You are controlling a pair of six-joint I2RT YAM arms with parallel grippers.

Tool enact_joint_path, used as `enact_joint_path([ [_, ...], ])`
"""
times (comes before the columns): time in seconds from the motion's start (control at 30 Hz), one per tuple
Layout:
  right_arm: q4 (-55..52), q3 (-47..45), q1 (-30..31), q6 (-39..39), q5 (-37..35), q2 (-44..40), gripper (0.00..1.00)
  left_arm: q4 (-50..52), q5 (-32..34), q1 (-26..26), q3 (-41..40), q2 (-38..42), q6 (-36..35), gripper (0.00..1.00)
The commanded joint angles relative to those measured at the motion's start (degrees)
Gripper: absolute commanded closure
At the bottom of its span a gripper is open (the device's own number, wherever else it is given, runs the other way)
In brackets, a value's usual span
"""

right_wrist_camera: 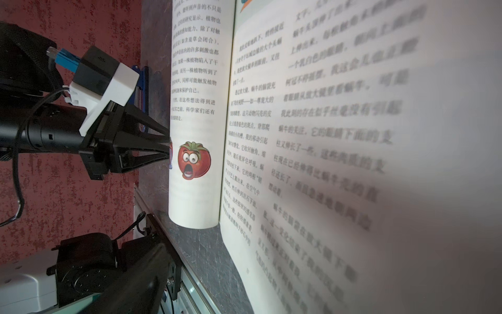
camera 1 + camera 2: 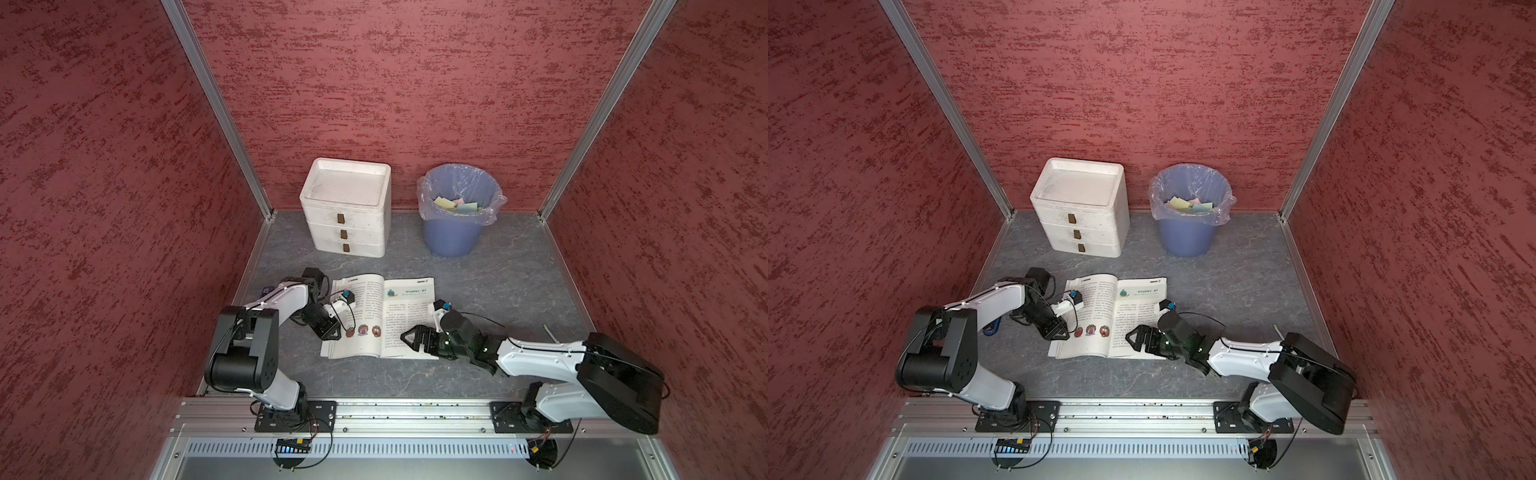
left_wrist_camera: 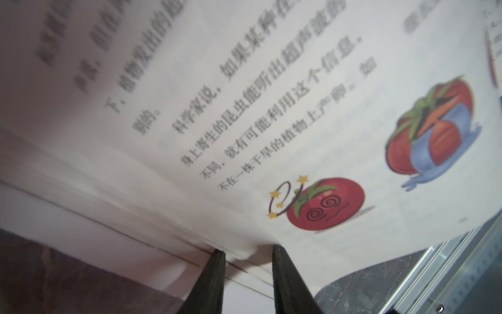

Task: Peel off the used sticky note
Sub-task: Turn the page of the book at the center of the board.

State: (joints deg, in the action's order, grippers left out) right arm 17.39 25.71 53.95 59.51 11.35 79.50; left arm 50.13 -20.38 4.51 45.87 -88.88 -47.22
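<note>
An open book (image 2: 370, 309) (image 2: 1100, 316) lies flat on the grey table, and no sticky note shows on its two open pages. My left gripper (image 2: 332, 334) (image 2: 1059, 334) is at the near left corner of the left page (image 3: 244, 108). Its jaws (image 3: 247, 251) stand a little apart, open, with the page edges across the gap and the top leaf slightly curled up there; it also shows in the right wrist view (image 1: 168, 146). My right gripper (image 2: 405, 336) (image 2: 1129, 336) moves wide open over the right page (image 1: 326, 136); its fingers are out of its wrist view.
A blue bin (image 2: 453, 239) with a plastic liner stands at the back right and holds several coloured paper squares. A white three-drawer box (image 2: 347, 208) is at the back left. A blue clip-like object (image 2: 992, 328) lies left of the book.
</note>
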Motion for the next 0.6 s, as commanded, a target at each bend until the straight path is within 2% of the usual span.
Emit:
enact_joint_path([
  [0.0,3.26,5.71,0.94,-2.48,3.74,1.65,0.03,-0.05,-1.22,0.62,-0.51,-1.57,-0.51,0.68],
  [0.17,-1.44,15.03,4.45,-6.70,3.48,4.51,0.03,0.78,-2.37,-1.05,0.45,-2.28,-1.28,0.68],
  [0.33,-5.60,23.81,7.53,-9.48,2.10,11.53,0.02,1.55,-3.78,-3.45,1.19,-2.47,-2.35,0.68],
  [0.57,-9.88,34.01,9.37,-11.83,3.32,20.24,0.02,4.91,-6.76,-11.16,3.14,-0.70,-6.33,0.68],
])
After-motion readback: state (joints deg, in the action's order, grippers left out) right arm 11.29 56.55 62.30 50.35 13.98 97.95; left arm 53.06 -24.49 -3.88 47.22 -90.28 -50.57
